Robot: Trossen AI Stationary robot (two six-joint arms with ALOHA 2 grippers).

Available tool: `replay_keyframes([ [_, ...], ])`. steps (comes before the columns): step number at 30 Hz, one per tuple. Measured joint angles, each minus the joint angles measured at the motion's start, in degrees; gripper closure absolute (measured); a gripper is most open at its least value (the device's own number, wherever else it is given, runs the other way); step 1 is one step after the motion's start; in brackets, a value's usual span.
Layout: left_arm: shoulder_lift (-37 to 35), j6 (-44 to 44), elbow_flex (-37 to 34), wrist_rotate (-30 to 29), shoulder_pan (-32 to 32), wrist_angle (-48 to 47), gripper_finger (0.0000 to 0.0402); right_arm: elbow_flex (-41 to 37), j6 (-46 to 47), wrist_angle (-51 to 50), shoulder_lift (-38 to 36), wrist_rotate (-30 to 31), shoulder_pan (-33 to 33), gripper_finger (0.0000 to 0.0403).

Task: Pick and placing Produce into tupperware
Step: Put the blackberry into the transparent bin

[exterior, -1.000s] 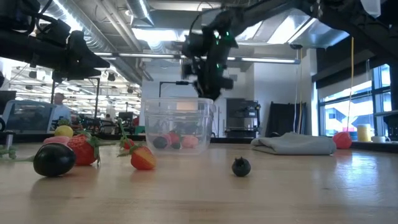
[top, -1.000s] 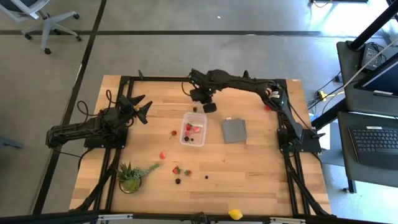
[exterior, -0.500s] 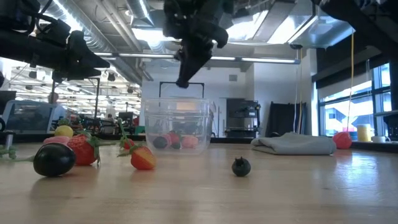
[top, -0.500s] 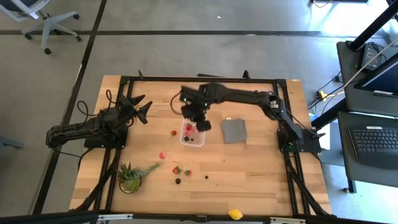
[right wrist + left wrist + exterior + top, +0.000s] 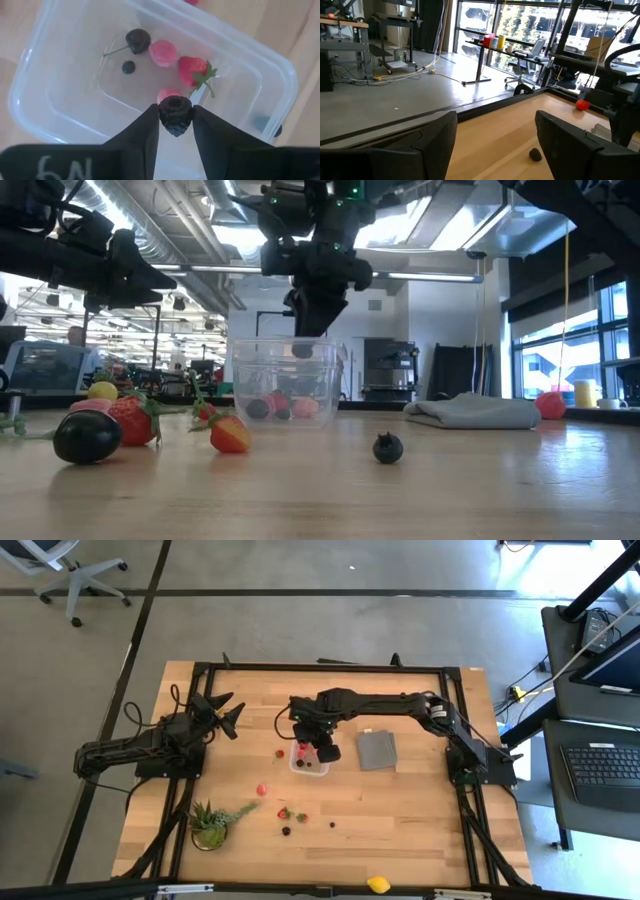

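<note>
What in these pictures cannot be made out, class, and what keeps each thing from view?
- High view: the tupperware contents, partly covered by the right gripper.
- Low view: pieces inside the tub, blurred by its wall.
- Right wrist view: whether the dark berry is gripped or slipping free.
- Left wrist view: fingers cut off by the edge.

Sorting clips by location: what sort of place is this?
Likely a robotics lab or workshop: a wooden bench with mounted arms, concrete floor, exposed ceiling ducts, office chair.

Green spiky potted plant [image 5: 210, 823] near table's front left, flat grey square piece [image 5: 377, 750] right of centre
</note>
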Motion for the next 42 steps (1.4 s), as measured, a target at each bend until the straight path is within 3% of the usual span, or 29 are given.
replay_keyframes([
  [12, 0.01, 0.02, 0.00, 0.00, -0.02, 0.00, 0.0140, 0.79, -0.26, -0.39, 0.00, 0.04, -0.14, 0.0246],
  [21, 0.01, 0.02, 0.00, 0.00, -0.02, 0.02, 0.0140, 13.70, -0.01, -8.01, -0.31, 5.71, -0.70, 0.0229],
  [23, 0.02, 0.02, 0.00, 0.00, -0.02, 0.00, 0.0140, 16.53, -1.89, -9.80, -0.28, 2.78, -2.00, 0.0230],
  [26, 0.01, 0.02, 0.00, 0.00, -0.01, 0.02, 0.0140, 19.31, -3.29, -12.21, -0.28, -6.61, -6.07, 0.0233],
  [30, 0.02, 0.01, 0.00, 0.00, -0.02, 0.02, 0.0140, 17.93, -3.33, -13.87, -0.70, -14.90, -12.65, 0.0232],
  [35, 0.02, 0.02, 0.00, 0.00, -0.01, 0.01, 0.0140, 15.51, 1.80, -9.37, -0.50, -15.36, -17.33, 0.0231],
  [42, 0.00, -0.01, 0.00, 0.00, -0.02, 0.02, 0.0140, 8.19, 12.11, 5.70, -0.39, -14.57, -17.74, 0.0231],
])
